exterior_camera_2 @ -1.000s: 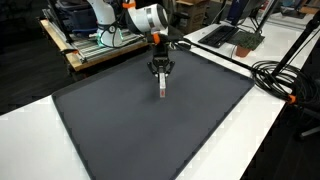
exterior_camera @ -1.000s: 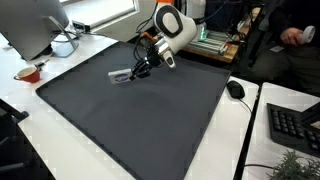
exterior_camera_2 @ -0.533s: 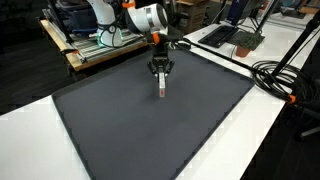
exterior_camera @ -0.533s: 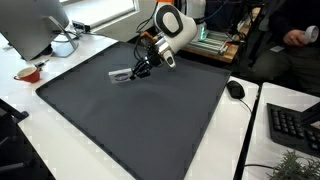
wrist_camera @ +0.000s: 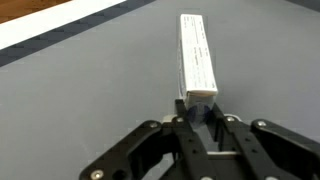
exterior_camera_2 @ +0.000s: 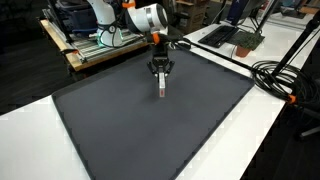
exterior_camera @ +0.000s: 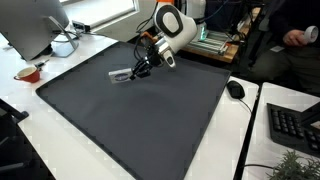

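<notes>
My Panda arm (exterior_camera: 172, 25) leans over the wide dark mat (exterior_camera: 130, 125) that covers most of the white table (exterior_camera: 22, 112), and across the last second nothing on my screens has shifted: arm, wrist and load sit exactly as they did. A monitor (exterior_camera: 30, 25) stands at a far corner of the table. A keyboard (exterior_camera: 296, 126) and a mouse (exterior_camera: 235, 89) lie off the mat's edge, and a small red mug (exterior_camera: 29, 73) sits on the white surface near the monitor. A bundle of black cables (exterior_camera_2: 276, 76) loops beside the mat in an exterior view. The gripper (wrist_camera: 203, 112) is low over the far half of the mat, its tips pointing outward and slightly down and holding the near end of a slim white box (wrist_camera: 197, 55). The box is held above the mat and stretches away from the fingers. Both exterior views show it as a short pale bar (exterior_camera_2: 162, 88) just beyond the fingertips. The jaws are drawn in to about the box's width and flank its near end. From the wrist view I can tell that the pads are pressing on it. I read the stillness as a pause with the box rather than a move under way.
</notes>
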You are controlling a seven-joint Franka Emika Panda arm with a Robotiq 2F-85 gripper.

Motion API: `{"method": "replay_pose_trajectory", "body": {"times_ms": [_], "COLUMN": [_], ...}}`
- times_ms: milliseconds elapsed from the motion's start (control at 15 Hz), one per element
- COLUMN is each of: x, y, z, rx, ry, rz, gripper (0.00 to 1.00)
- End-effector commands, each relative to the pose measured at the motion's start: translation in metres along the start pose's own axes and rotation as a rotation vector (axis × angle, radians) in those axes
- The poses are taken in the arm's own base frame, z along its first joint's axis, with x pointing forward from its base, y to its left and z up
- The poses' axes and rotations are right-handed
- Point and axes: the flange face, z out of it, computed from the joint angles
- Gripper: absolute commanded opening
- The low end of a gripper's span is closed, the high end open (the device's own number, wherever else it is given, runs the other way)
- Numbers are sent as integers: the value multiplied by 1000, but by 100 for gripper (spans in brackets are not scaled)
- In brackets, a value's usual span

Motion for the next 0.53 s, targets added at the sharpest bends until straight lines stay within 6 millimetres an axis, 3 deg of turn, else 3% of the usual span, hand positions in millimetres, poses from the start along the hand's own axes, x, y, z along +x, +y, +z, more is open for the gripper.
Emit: {"method": "replay_pose_trajectory", "body": {"times_ms": [0,333,400,467], "x": [0,0,0,1], "y": [1,1,1,1], "z": [0,0,0,1], "rx": [1,1,1,3], "ry": [0,0,0,-6], "rz": [0,0,0,0], "gripper": [25,25,6,6]}}
